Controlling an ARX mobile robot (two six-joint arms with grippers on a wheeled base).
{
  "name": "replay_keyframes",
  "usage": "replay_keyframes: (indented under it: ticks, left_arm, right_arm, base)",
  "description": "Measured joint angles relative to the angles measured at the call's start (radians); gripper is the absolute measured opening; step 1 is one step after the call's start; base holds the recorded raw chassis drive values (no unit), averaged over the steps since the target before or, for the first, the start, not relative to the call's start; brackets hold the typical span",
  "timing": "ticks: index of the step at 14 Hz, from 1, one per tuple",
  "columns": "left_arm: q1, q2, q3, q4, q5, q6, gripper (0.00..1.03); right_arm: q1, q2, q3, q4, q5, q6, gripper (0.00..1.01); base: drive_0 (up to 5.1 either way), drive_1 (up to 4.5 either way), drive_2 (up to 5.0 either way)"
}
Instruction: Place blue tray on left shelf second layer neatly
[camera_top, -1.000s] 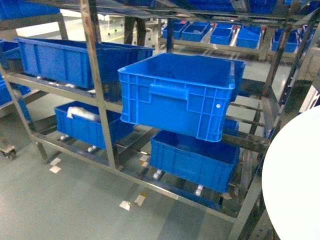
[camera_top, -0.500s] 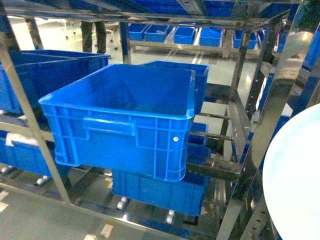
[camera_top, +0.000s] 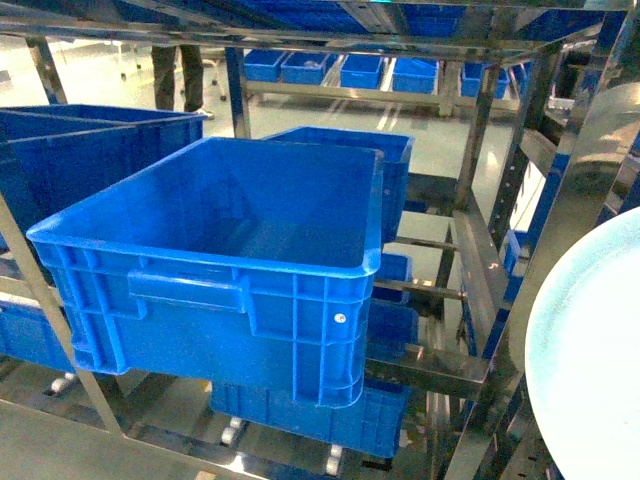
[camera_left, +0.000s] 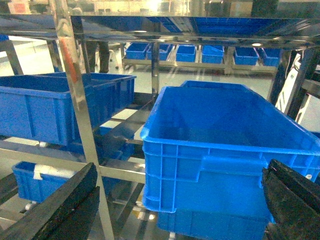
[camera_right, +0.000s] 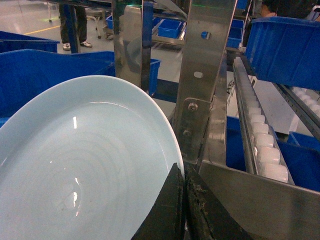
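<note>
At the 4 o'clock corner of my head view sits the blue tray (camera_top: 590, 370), held out ahead of me and just beside the steel upright (camera_top: 575, 210) of the rack. My right gripper (camera_right: 182, 192) is closed on its rim, the two dark fingers pinched together over the edge at the tray's 4 o'clock side, so the tray rides face-up and slightly tilted. I judge that edge hold keeps the flat underside free to slide onto a shelf. The tray holds nothing; its glossy face only reflects the lights.

My left gripper (camera_left: 180, 205) is wide open and holds nothing; its fingers (camera_left: 65, 205) frame the bottom of the wrist view, ready to steady something if needed.

The second layer of the left shelf (camera_top: 425, 365) is largely taken by a big blue crate (camera_top: 220, 270) jutting toward me at 9 o'clock, and it looks empty inside. Another crate (camera_top: 340, 150) stands behind it at 12 o'clock; I cannot see into it. A lower crate (camera_left: 40, 182) in the left wrist view seems to hold something white, though it is too blurred to name. The tray is not yet on any shelf.
</note>
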Motion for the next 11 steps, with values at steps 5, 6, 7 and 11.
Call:
replay_keyframes:
  ticks: [5,6,7,11]
  left_arm:
    - [0.0,0.0,0.0,0.002,0.0,0.0,0.98]
    - [0.0,0.0,0.0,0.0,0.0,0.0,0.98]
    - [0.0,0.0,0.0,0.0,0.0,0.0,0.98]
    - [0.001,0.0,0.0,0.001,0.0,0.0,0.98]
  right_arm:
    - [0.0,0.0,0.0,-0.002,0.0,0.0,0.02]
    - [0.0,-0.005,0.0,0.002,0.0,0.0,0.02]
    - [0.0,-0.005,0.0,-0.002,0.0,0.0,0.02]
    - [-0.001,-0.001,0.0,0.004,0.0,0.0,0.02]
  base:
    - [0.0,1.46,-1.5]
    - [0.0,4.22,-4.3]
    - [0.0,4.26,-4.3]
    - [0.0,0.0,0.0]
